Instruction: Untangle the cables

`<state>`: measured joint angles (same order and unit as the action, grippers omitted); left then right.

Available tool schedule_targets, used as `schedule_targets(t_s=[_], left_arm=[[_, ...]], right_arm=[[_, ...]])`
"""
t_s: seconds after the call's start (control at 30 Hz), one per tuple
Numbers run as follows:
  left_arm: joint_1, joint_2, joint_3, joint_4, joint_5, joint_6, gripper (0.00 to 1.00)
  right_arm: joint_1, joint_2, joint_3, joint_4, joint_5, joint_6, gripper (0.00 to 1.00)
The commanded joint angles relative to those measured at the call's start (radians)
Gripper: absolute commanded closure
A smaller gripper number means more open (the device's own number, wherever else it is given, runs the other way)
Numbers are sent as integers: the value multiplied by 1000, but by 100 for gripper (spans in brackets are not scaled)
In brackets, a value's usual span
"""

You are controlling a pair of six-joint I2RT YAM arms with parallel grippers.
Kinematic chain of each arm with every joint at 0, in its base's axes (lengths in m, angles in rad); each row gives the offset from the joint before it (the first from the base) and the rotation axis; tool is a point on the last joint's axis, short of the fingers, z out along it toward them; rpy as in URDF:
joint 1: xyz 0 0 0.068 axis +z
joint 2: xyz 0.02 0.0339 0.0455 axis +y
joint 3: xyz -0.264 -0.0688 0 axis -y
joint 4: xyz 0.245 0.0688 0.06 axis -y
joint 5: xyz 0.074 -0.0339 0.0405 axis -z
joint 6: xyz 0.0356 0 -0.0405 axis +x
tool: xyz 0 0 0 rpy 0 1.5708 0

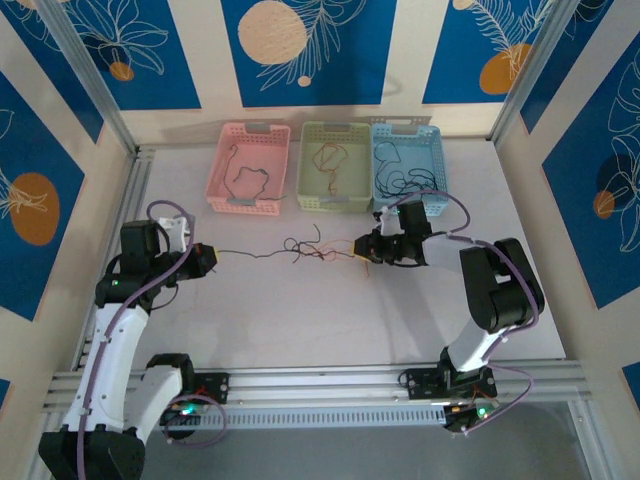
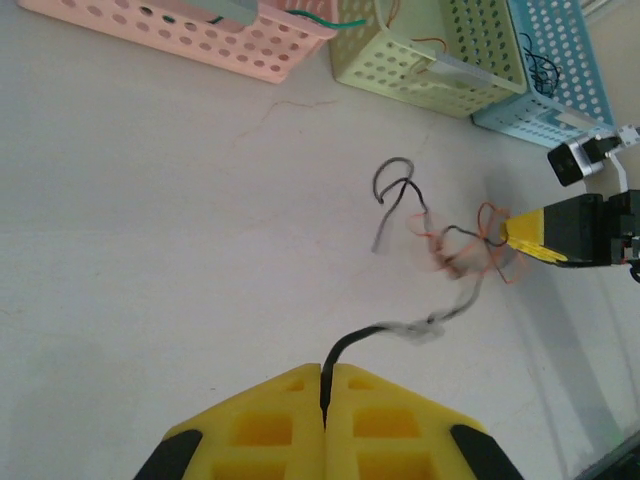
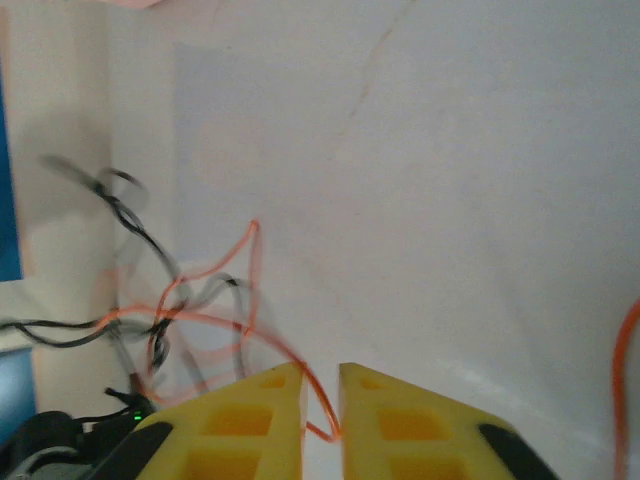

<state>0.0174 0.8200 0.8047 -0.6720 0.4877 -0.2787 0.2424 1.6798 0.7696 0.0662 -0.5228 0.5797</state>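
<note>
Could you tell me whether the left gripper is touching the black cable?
Touching: the left wrist view shows the left gripper shut on the black cable.

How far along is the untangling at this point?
Partly done: the pink basket, green basket and blue basket each already hold loose cables. In hand: the left gripper, fingers shut, holds a black cable running to the clump mid-table; an orange cable passes between the right gripper's slightly parted fingers, grip unclear. Left: the clump is knotted.

Yellow fingers, wht/blk arms
</note>
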Motion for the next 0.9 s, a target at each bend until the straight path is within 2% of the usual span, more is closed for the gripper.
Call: schedule_targets(t_s=[0.0,0.27,0.53,0.87], left_arm=[[6,-12,4,2,-20,6,100],[6,-9,4,1,-18,5,100],[6,-8,4,3,-17,5,100],[6,-10,4,3,-17,6,100]], right_arm=[[8,27,4,-24,21,-3,78],[88,41,58,-85,65,-62,77],[200,26,117,-154,132,-140,62],[280,74,201,-171,150,-163,58]])
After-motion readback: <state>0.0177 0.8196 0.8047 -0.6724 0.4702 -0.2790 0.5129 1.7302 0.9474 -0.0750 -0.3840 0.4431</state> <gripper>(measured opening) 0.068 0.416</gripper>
